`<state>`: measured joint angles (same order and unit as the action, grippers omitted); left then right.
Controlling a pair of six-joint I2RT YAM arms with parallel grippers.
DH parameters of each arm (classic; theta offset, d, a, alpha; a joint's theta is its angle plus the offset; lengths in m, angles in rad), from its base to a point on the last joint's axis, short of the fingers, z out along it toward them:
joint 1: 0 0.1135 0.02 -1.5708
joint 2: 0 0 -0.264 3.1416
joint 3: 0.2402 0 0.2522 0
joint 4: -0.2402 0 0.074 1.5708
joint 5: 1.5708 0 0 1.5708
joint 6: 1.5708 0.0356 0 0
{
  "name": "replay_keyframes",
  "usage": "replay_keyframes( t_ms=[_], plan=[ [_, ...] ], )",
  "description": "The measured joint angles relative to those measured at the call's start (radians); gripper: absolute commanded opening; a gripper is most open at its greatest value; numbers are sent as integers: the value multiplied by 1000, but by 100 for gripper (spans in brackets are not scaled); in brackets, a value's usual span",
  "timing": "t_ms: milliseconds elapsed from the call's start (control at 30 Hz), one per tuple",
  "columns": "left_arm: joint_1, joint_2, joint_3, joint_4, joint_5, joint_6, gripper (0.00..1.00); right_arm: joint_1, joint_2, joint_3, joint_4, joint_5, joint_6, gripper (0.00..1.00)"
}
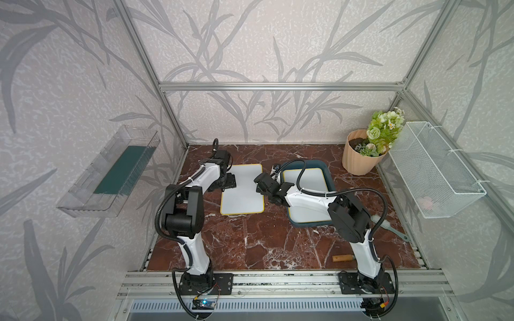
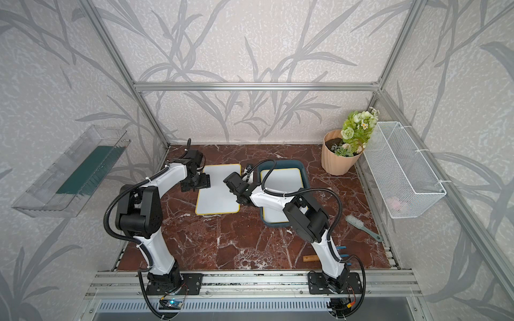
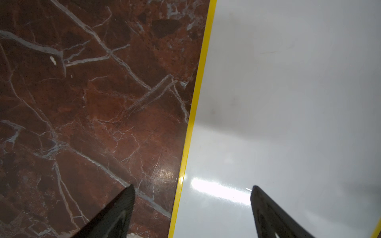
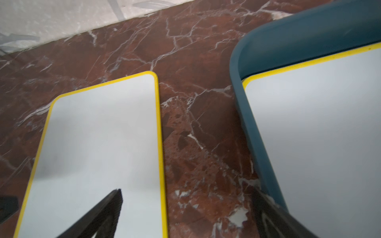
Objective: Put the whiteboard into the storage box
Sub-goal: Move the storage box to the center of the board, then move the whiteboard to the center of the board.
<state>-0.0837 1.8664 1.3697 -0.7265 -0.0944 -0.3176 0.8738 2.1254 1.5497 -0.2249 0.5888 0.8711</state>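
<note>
**One whiteboard boxed, one waiting on the table**

Nearest us, at 6 o'clock, an aluminium rail (image 1: 278, 279) anchors the robot. On the marble table (image 1: 250, 244), a wooden handle (image 1: 341, 258) lies at 5 o'clock and a brush (image 2: 361, 225) at 4. Near centre, the loose whiteboard (image 1: 242, 194) lies flat. The left gripper (image 3: 192, 186) hangs wide and empty astride its 9 o'clock edge. The right gripper (image 4: 186, 189), equally wide and empty, spans the gap between that board and the storage box (image 1: 308, 164) at 2 o'clock. A second whiteboard (image 1: 306, 178) already lies inside, so we judge the task about half done: gripping, lifting and laying remain. The right arm (image 1: 303, 200) and its cable cross the box, likely blocking entry. A flowerpot (image 1: 358, 155) stands at 1 o'clock.
</note>
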Motion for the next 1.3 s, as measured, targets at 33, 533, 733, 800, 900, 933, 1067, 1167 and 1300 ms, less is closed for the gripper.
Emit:
replay_keyframes(
  t_ms=[33, 533, 733, 800, 900, 933, 1067, 1167, 1300],
  plan=[
    [1, 2, 0, 2, 3, 0, 87, -8, 0, -1, -5, 7, 0, 99],
    [49, 32, -19, 55, 97, -25, 86, -46, 0, -10, -55, -17, -39, 99],
    [82, 70, -19, 79, 178, -43, 84, -35, 3, 2, -25, -147, -67, 99],
    [90, 78, -19, 86, 202, -48, 84, -29, 16, 27, -15, -194, -71, 99],
    [97, 81, -19, 95, 229, -54, 83, -28, 47, 67, 0, -250, -71, 99],
    [98, 82, -19, 97, 237, -58, 83, -26, 56, 75, 4, -266, -70, 99],
    [100, 100, -19, 106, 272, -66, 83, -23, 89, 87, 11, -319, -53, 99],
    [100, 106, -19, 109, 286, -73, 82, -23, 115, 101, 11, -341, -38, 99],
    [102, 106, -19, 111, 298, -79, 81, -23, 141, 111, 12, -359, -19, 99]
  ],
)
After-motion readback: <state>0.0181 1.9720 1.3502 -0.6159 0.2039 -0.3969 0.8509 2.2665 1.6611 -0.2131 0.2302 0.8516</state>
